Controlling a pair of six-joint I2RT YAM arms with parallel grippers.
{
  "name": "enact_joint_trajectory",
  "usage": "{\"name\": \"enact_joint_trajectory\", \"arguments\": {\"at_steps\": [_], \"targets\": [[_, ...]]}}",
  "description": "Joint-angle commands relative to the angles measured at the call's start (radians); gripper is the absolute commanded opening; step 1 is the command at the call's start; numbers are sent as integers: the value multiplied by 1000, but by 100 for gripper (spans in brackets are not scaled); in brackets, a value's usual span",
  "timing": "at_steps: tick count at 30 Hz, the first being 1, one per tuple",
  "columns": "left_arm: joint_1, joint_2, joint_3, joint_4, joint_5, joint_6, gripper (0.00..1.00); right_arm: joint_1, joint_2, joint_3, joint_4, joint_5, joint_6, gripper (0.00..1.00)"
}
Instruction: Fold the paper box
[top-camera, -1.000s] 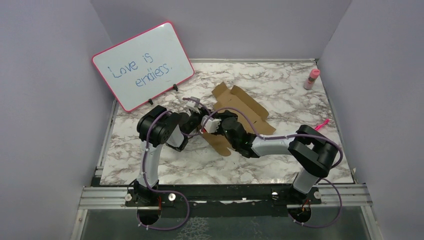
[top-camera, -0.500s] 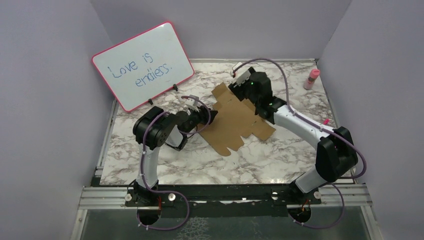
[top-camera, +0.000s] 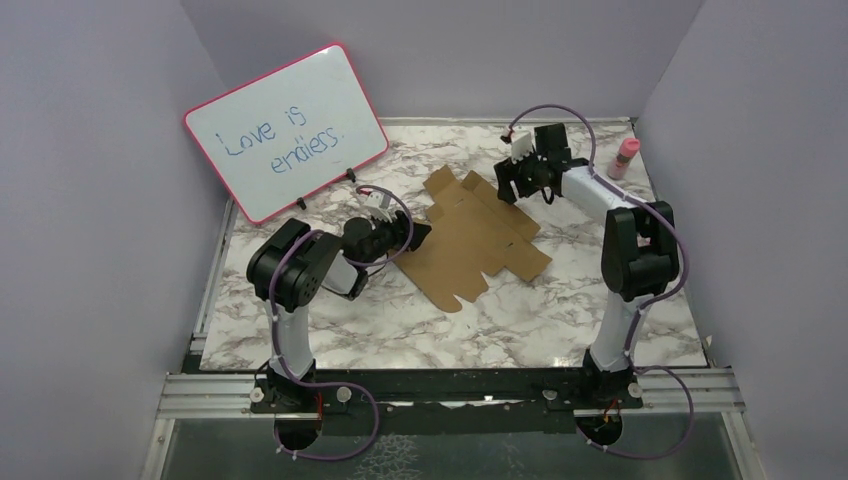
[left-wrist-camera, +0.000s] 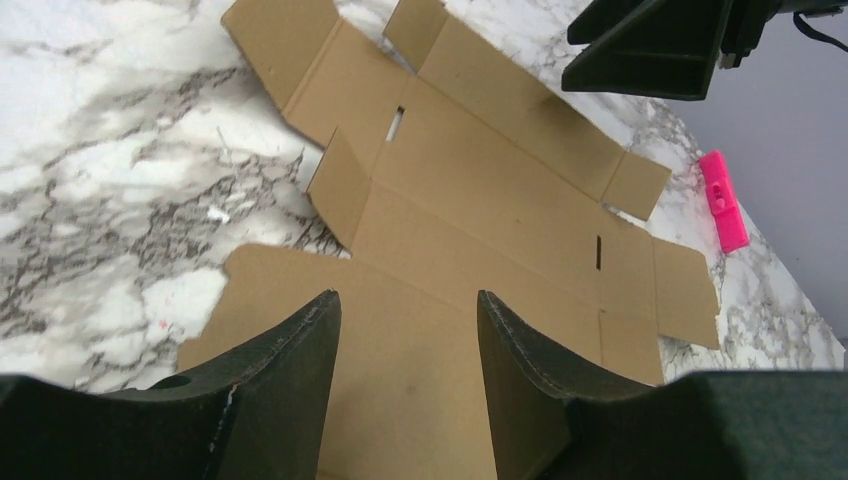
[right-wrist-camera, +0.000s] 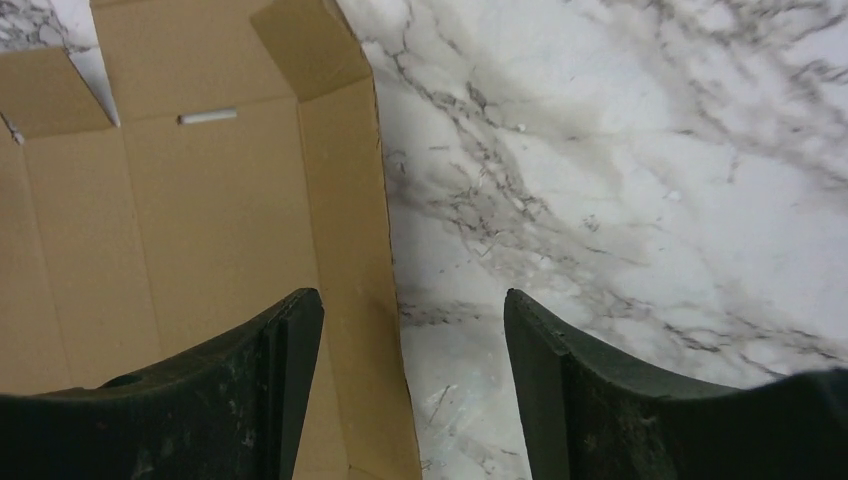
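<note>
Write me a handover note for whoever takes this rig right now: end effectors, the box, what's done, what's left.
Left end effector: open, gripping nothing, poised over the left edge of the paper box; whether it touches the sheet I cannot tell.
Right end effector: open, empty, above the sheet's far right edge, partly over the bare table.
Box: an unfolded die-cut sheet lying mid-table; a few small flaps tilt up.
Done: no wall has been formed.
Left: all the folding, which means raising the sides and tucking the tabs.
</note>
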Motion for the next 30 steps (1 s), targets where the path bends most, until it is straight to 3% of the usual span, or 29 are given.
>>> {"name": "enact_joint_trajectory", "arguments": {"at_steps": [1, 13, 30], "targets": [[9, -41, -44, -53, 47, -39, 54, -40, 50, 60, -77, -183, 18, 71], [12, -25, -86, -81, 79, -65, 54, -76, 249, 197, -196, -334, -31, 61], [10, -68, -156, -81, 64, -61, 54, -58, 222, 269, -345, -487, -170, 22]]}}
